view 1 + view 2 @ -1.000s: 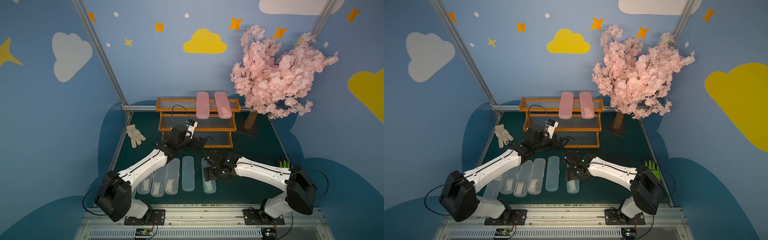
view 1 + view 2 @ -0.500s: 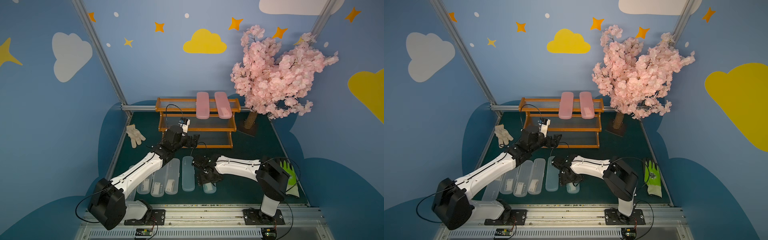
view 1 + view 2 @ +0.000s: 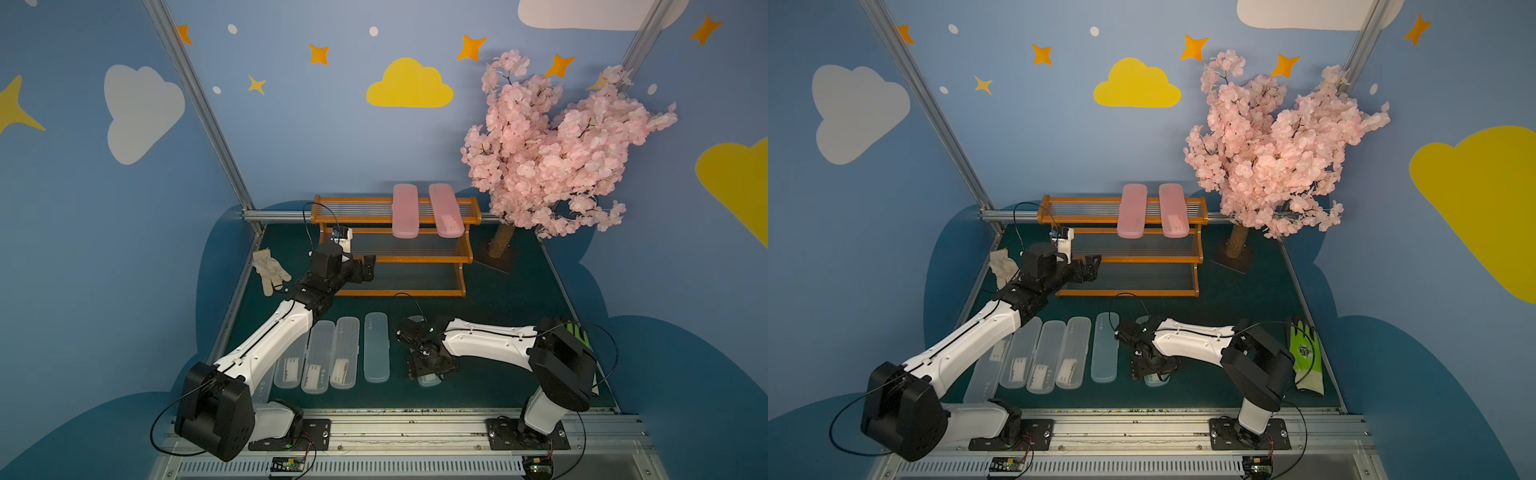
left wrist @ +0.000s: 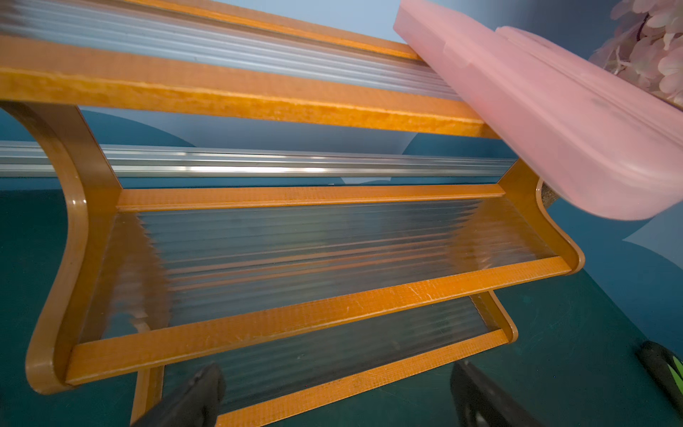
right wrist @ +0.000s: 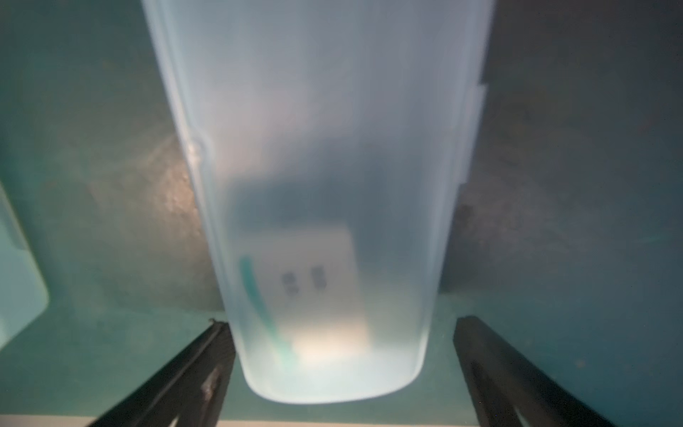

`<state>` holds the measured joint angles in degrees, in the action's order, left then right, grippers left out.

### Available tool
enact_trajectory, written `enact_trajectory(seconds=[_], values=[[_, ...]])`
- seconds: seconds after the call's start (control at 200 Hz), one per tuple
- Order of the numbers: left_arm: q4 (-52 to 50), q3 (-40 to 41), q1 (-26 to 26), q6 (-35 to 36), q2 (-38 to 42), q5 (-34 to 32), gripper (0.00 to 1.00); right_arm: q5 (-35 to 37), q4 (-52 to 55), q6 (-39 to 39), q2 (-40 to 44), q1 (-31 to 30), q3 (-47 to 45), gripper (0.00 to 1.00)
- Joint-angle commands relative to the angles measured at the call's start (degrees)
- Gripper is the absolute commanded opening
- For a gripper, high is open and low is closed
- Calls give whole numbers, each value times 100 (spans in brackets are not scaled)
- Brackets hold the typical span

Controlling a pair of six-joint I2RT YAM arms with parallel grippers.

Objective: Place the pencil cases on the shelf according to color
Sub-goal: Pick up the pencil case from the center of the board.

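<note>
The shelf [image 3: 399, 294] [image 3: 1125, 293] stands at the back, with two pink pencil cases [image 3: 405, 210] [image 3: 445, 210] on its top tier. On the mat lie several clear cases [image 3: 345, 353] [image 3: 1046, 357] and a pale blue one [image 3: 376, 347] [image 3: 1105, 347]. My left gripper [image 3: 368, 270] [image 4: 338, 395] hangs open and empty before the shelf's [image 4: 258, 332] left half. My right gripper [image 3: 428, 365] [image 5: 343, 369] is open, low over a second pale blue case [image 5: 321, 185]. Its fingers [image 5: 184, 377] straddle the near end, and the arm hides most of that case from above.
A pink blossom tree [image 3: 552, 153] stands right of the shelf on a flat base [image 3: 498, 249]. A white glove [image 3: 270, 272] lies at the mat's left edge. A green glove [image 3: 1306, 357] lies at the right, behind my right arm. A metal rail [image 3: 415, 424] runs along the front.
My left gripper has drawn back to the left along the shelf front. My right gripper has slid toward the near end of the blue case, its elbow swinging. Both stayed open.
</note>
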<state>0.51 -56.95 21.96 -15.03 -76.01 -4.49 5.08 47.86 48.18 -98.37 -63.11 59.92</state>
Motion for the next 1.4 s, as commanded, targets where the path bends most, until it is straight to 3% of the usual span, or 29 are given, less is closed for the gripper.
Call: enact_trajectory(seconds=[0.0,0.26,0.436,0.701,0.921,1.232,1.327,1.397], values=[[45,-18,-49,-32,95,1,100,-114,-66,112,-44,-105,-128,98],[37,-35,-136,-66,95,33,100,-13,-240,173,-243,-231,-213,93],[-5,-65,-222,-81,156,74,100,248,-330,152,-202,-316,-253,81],[-251,-224,-218,142,183,-197,100,972,42,332,480,-498,-312,74],[-1770,-894,-231,-228,315,-337,100,1287,616,185,1351,-503,-175,73],[-3098,-342,-205,-855,1634,-3,100,1349,996,-13,2452,-461,-1,72],[-3285,-246,-112,-927,1714,646,100,1668,958,162,2682,-451,19,72],[-3507,-247,133,-1011,1638,621,100,1784,846,1,2778,-389,97,73]])
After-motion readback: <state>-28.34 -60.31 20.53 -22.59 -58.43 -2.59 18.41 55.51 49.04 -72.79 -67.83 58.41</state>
